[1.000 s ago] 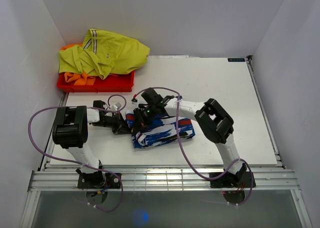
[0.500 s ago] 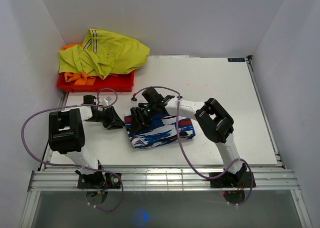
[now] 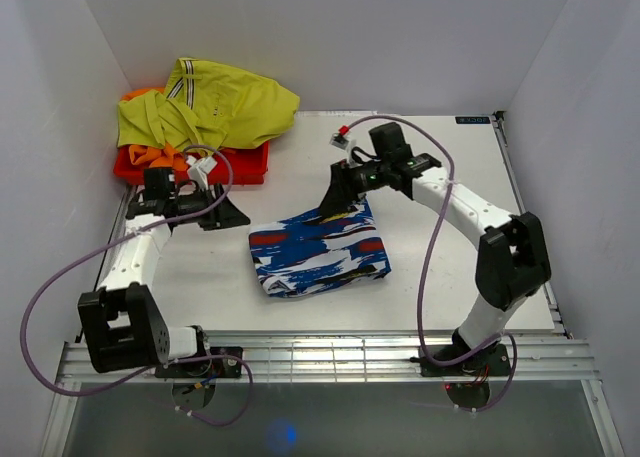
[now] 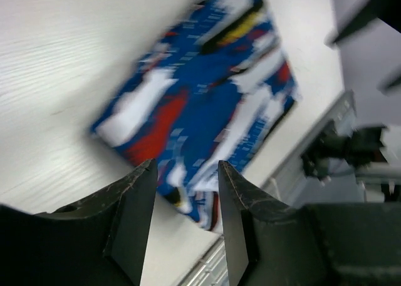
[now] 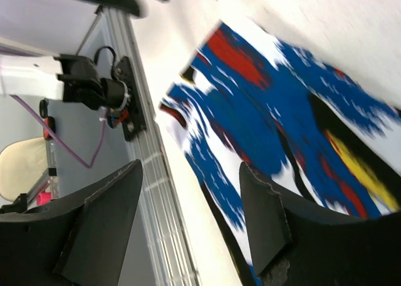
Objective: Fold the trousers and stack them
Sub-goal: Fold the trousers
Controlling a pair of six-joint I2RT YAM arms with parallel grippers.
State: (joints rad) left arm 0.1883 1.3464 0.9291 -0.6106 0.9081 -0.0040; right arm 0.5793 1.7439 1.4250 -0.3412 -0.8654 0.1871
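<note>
Trousers (image 3: 318, 249) lie folded into a compact, roughly rectangular bundle on the white table (image 3: 450, 227), a little towards its near edge and between the two arms, blue cloth with white, red and black blotches facing up

The left gripper (image 3: 232, 219) sits to the left of the bundle and clear of it, with bare table between its fingertips and the nearest corner of the cloth. In the left wrist view this gripper (image 4: 186, 173) has its two dark fingers (image 4: 131, 217) spread apart with nothing between them; the trousers (image 4: 200, 111) show through the gap, lying on the table beyond the tips and somewhat blurred

The right gripper (image 3: 332, 205) points down at the far edge of the bundle, near its far right corner. From above I cannot tell whether the tips touch the fabric. In the right wrist view the gripper (image 5: 191, 173) stands wide apart as well, each finger (image 5: 263, 217) at one side of the picture, no cloth pinched between them; the trousers (image 5: 282, 129) spread beneath and ahead of the gap, a yellow streak showing near one edge

At the far left corner of the table a red bin (image 3: 240, 165) holds an orange garment (image 3: 150, 157) with a yellow-green garment (image 3: 215, 107) heaped on top, well apart from the trousers
</note>
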